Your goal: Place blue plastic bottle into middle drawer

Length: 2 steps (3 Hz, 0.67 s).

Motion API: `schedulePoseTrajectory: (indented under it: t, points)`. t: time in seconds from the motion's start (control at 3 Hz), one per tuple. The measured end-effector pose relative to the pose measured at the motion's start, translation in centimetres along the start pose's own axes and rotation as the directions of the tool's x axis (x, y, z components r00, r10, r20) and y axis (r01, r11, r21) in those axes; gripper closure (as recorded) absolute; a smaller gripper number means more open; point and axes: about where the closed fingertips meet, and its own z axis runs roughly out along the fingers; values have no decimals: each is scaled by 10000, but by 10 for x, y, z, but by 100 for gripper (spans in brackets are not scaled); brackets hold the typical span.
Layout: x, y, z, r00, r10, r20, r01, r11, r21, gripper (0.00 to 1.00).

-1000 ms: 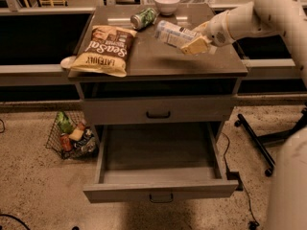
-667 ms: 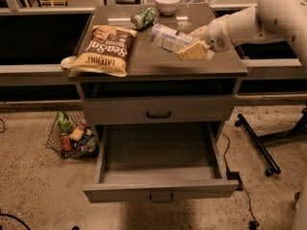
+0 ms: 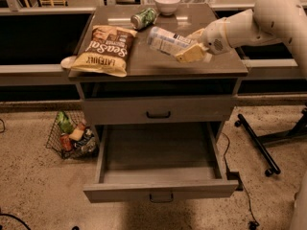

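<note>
The blue plastic bottle (image 3: 165, 41) lies sideways in the air just above the cabinet top, cap end to the right. My gripper (image 3: 192, 44) is shut on its right end, with yellowish fingers (image 3: 191, 54) above and below it. My white arm (image 3: 249, 23) reaches in from the upper right. The middle drawer (image 3: 160, 188) is pulled wide open below, its grey tray bare, with a small dark handle on its front.
On the cabinet top (image 3: 158, 63) lie a chip bag (image 3: 105, 49), a green drink can (image 3: 144, 18) and a white bowl (image 3: 167, 4). The upper drawer front (image 3: 158, 110) is closed. A wire basket of items (image 3: 72, 135) stands on the floor at left. A wheeled black stand base (image 3: 259, 145) is at right.
The gripper with the bottle has shifted slightly left and forward over the cabinet top. The drawer and other objects have not moved.
</note>
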Motion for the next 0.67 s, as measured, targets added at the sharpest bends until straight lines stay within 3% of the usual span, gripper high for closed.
schedulePoseTrajectory:
  t: [0.33,0.67]
  points:
    - [1,26,3,9992,-397,-72,394,9986,-361,100]
    - [13,88,12,9946,-1034,-9,1025,9873,-1214,100]
